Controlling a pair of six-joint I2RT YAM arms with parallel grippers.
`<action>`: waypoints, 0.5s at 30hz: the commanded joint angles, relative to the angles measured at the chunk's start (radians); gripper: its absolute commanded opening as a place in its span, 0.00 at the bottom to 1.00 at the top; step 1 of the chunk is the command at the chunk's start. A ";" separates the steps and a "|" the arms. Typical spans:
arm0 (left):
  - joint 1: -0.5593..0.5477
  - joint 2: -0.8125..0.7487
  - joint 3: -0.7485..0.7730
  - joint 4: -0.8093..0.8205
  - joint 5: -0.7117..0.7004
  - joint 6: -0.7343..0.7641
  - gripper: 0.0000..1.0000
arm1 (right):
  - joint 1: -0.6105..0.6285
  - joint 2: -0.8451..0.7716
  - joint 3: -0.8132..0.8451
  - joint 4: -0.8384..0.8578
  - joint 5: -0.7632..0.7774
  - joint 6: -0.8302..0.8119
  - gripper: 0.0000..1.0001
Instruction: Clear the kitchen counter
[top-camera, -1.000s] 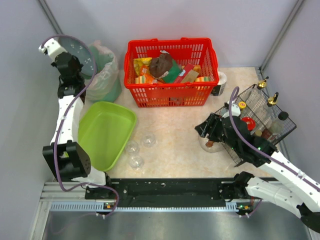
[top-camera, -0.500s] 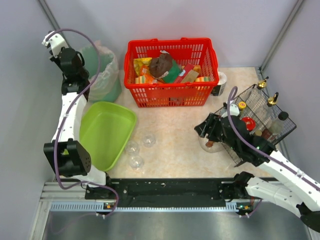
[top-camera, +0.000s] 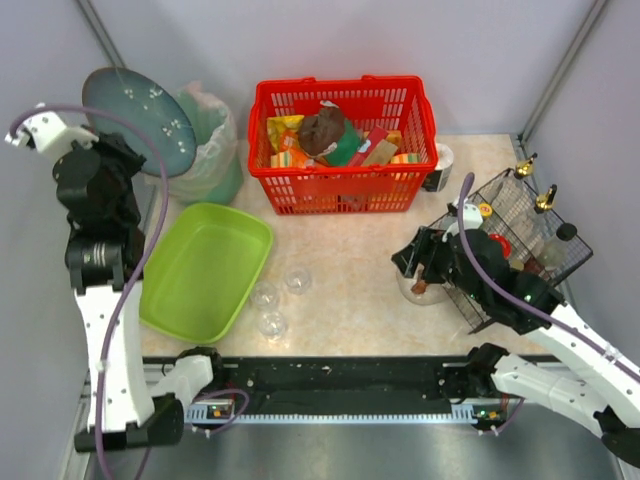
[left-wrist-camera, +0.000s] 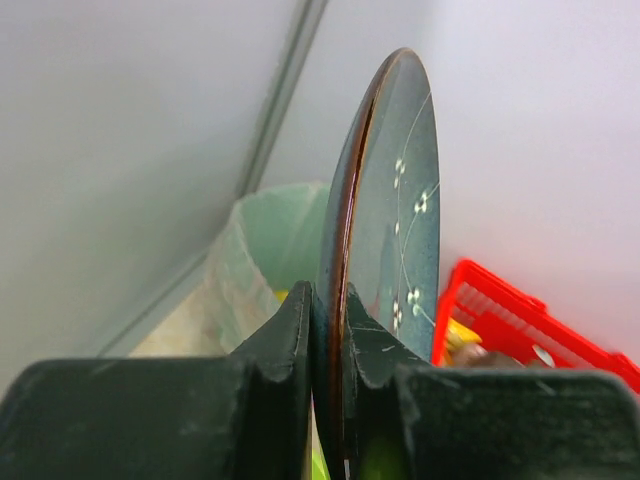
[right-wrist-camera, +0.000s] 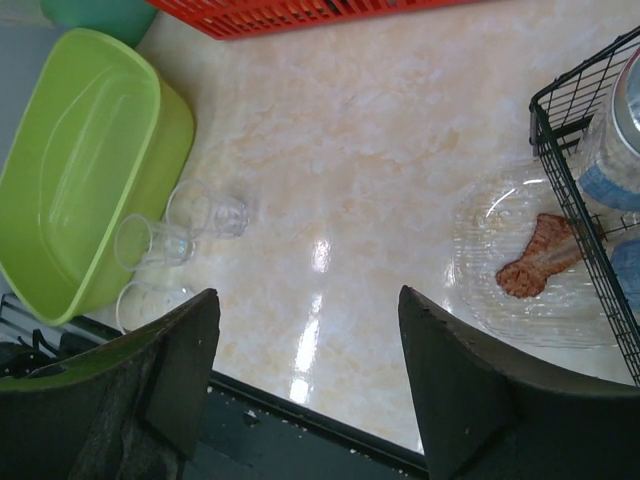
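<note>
The kitchen counter (top-camera: 350, 290) is pale marbled stone. My left gripper (top-camera: 122, 165) is shut on the lower rim of a dark teal plate (top-camera: 138, 120) with small white flowers. It holds the plate upright, high beside the green bin (top-camera: 205, 150). In the left wrist view the plate (left-wrist-camera: 395, 190) stands edge-on between the fingers of that gripper (left-wrist-camera: 328, 295). My right gripper (top-camera: 425, 262) is open and holds nothing; in its wrist view it (right-wrist-camera: 308, 292) hangs over bare counter (right-wrist-camera: 380, 150). A clear glass plate (right-wrist-camera: 500, 250) with a brown food piece (right-wrist-camera: 540, 258) lies to its right.
Three clear glasses (top-camera: 264, 294) (top-camera: 298, 280) (top-camera: 272, 324) stand beside a lime-green tray (top-camera: 200, 270). A red basket (top-camera: 345, 140) full of packets sits at the back. A black wire rack (top-camera: 520, 240) with bottles fills the right side. A white cup (top-camera: 440, 165) stands behind it.
My left arm has swung out to the left and nearer, turning the plate so its face shows. The right jaws have opened a little wider.
</note>
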 joint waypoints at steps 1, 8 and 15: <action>0.001 -0.172 -0.056 -0.058 0.188 -0.132 0.00 | -0.011 0.024 0.104 -0.074 0.001 -0.037 0.73; 0.001 -0.339 -0.164 -0.289 0.138 -0.132 0.00 | -0.011 0.007 0.073 -0.071 -0.044 -0.021 0.84; 0.001 -0.409 -0.365 -0.383 0.179 -0.203 0.00 | -0.011 -0.067 0.027 -0.069 -0.035 -0.028 0.85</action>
